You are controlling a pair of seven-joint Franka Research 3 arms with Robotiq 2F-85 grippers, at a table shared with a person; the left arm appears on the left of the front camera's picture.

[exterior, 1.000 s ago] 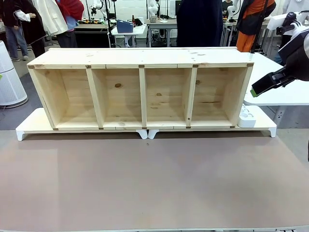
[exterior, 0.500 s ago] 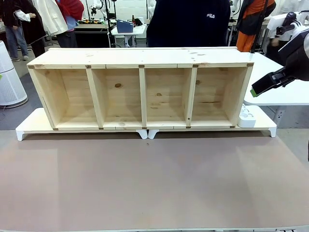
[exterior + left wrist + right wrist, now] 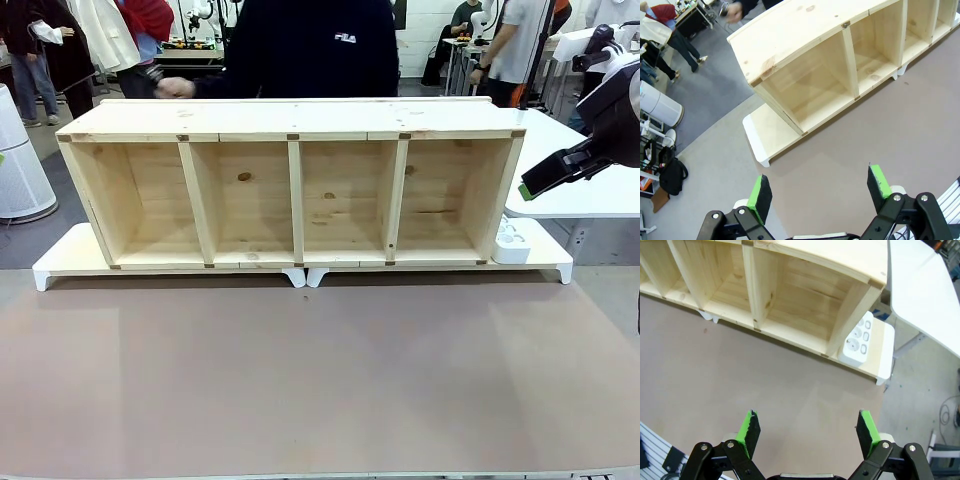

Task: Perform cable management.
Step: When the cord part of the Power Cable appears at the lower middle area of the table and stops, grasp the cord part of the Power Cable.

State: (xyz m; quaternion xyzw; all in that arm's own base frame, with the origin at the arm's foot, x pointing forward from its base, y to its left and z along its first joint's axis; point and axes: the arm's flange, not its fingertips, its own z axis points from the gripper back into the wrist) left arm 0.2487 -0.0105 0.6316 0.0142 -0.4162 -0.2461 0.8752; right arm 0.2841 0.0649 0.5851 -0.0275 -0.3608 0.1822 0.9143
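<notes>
The cable is out of view. A long wooden shelf [image 3: 296, 190] with several open compartments lies on its side on white risers across the far half of the table. A white power strip [image 3: 511, 240] sits at the shelf's right end, also seen from the right wrist as the power strip [image 3: 860, 340]. My right gripper [image 3: 528, 186] hovers high beyond that end; in its wrist view the right gripper [image 3: 807, 431] is open and holds nothing. My left gripper [image 3: 819, 190] is open over the brown mat, short of the shelf's left end [image 3: 790, 75].
A person in a dark top [image 3: 300, 50] stands behind the shelf with a hand [image 3: 175, 88] near its top left. A white table [image 3: 585, 170] stands to the right. The brown mat [image 3: 320, 370] covers the near half of the table.
The person has stepped left behind the shelf, and a hand now shows above its left end. Both arms have stayed still.
</notes>
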